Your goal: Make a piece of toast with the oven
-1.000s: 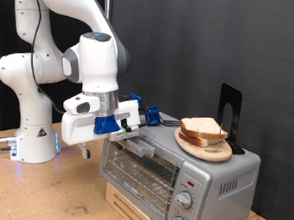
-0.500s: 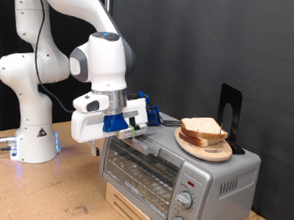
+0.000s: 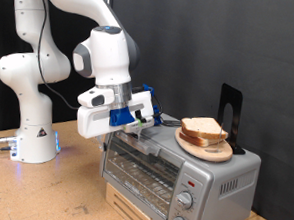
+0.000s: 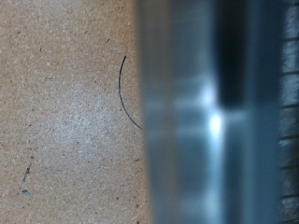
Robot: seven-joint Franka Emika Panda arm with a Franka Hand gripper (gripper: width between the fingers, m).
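Observation:
The silver oven (image 3: 173, 172) stands at the exterior view's bottom right with its glass door (image 3: 138, 172) closed. On its top sits a round wooden plate (image 3: 207, 147) carrying stacked slices of pale bread, the topmost being the piece of toast (image 3: 203, 127). My gripper (image 3: 139, 117), with blue parts on its body, hovers at the oven's top corner on the exterior view's left, apart from the bread. Nothing shows between the fingers. The wrist view's middle and right are filled by a blurred silver face of the oven (image 4: 210, 112), very close.
Two round knobs (image 3: 186, 192) sit on the oven's front. A black upright stand (image 3: 229, 110) rises behind the plate. The arm's white base (image 3: 30, 133) stands on the wooden table (image 3: 42, 189) at the left. A thin dark curved line (image 4: 122, 91) marks the table.
The gripper has risen and shifted to the exterior view's right, from beside the oven's upper corner to over its top edge. The bread and plate have not moved.

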